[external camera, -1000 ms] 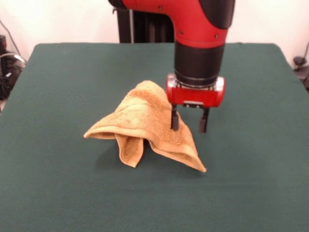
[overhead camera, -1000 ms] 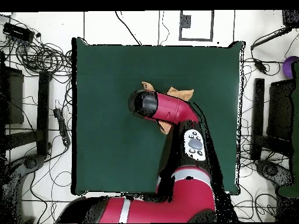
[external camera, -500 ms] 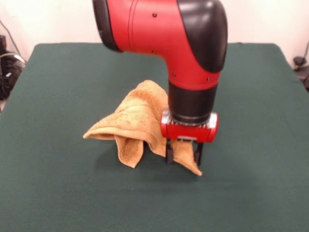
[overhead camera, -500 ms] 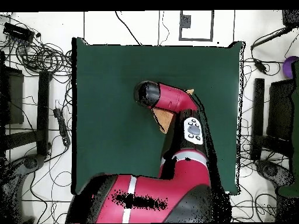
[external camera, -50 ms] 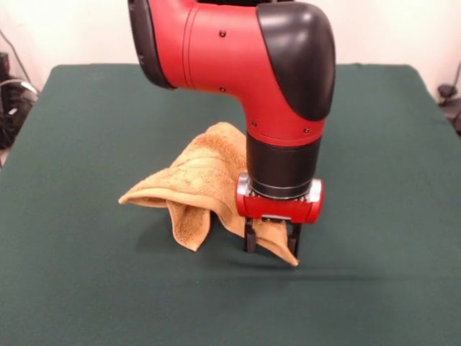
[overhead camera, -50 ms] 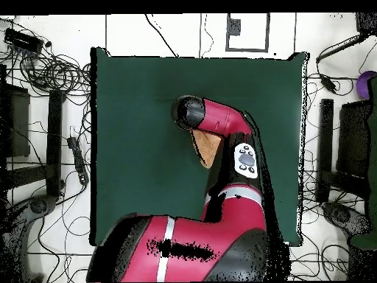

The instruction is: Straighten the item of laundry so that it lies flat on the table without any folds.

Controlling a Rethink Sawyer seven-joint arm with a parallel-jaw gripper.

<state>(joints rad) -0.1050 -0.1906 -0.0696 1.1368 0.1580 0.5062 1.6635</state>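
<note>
The golden-tan item of laundry (external camera, -50 ms: 205, 176) sits crumpled and tented near the middle of the dark green table (external camera, -50 ms: 79, 281), with one flap hanging down in front and a corner reaching toward the front right. My gripper (external camera, -50 ms: 271, 244) points straight down, low over that corner. Its fingers (external camera, -50 ms: 250, 239) stand apart on either side of the cloth edge, open. In the overhead view the arm covers the gripper, and only a small patch of the item of laundry (overhead camera, -50 ms: 208, 149) shows beside it on the table (overhead camera, -50 ms: 132, 110).
The red and black arm (external camera, -50 ms: 238, 65) fills the upper middle of the front view and hides the towel's right side. Cables (overhead camera, -50 ms: 51, 70) and dark stands (overhead camera, -50 ms: 55, 140) lie on the floor around the table's edges.
The gripper has moved from beside the towel's high fold toward the table's front and down over the front-right corner. The towel's left tip has shifted slightly left.
</note>
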